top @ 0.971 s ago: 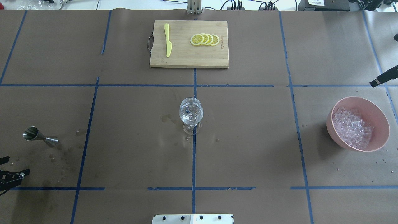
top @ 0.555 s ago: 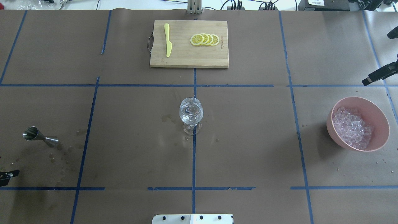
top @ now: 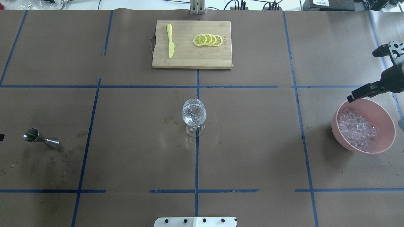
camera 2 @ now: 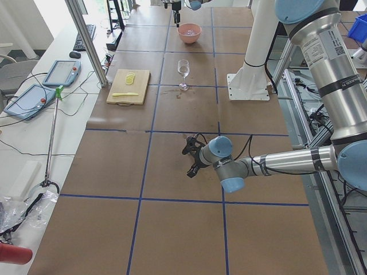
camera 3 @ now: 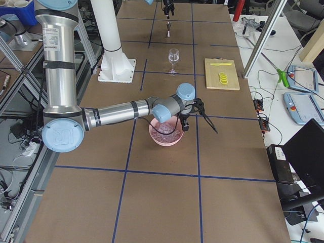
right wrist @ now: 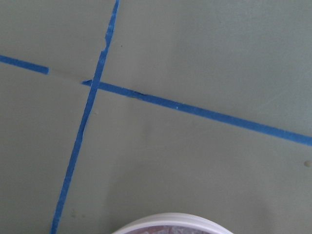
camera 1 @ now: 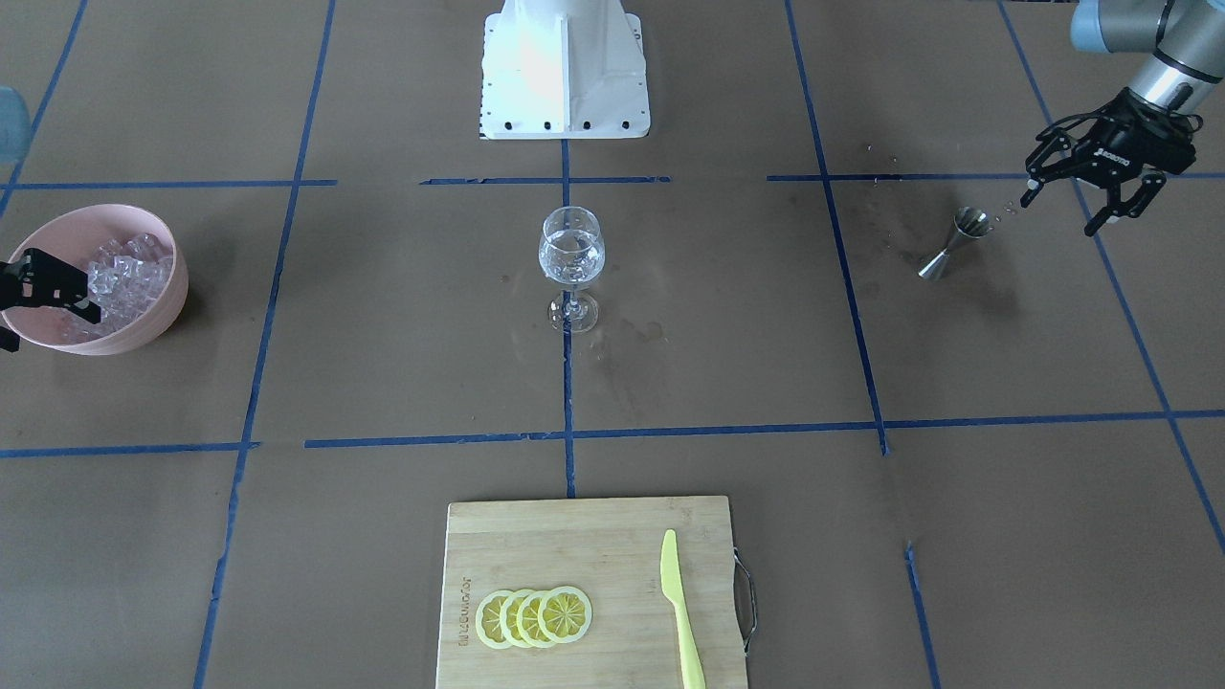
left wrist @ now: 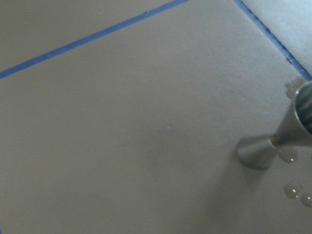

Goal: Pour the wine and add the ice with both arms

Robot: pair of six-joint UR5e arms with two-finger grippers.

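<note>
Wine [camera 1: 571, 266] is noted in the glass [camera 1: 572, 234] at table centre. Ice [top: 358, 129] is heaped in the pink bowl [top: 339, 136]; whether any is in the glass cannot be told.

Right gripper [top: 361, 76] is held over the bowl's far rim, jaws spread wide, empty. Left gripper [camera 1: 1060, 212] is held open and empty near the jigger [camera 1: 960, 241].

Risks judged:
- The cubes are small, wet and clear, so a pinch may slip or scatter them.
- An off-centre descent could strike the rim and shove the bowl.
- Cubes released high could splash the wine or topple the stemmed glass.
</note>
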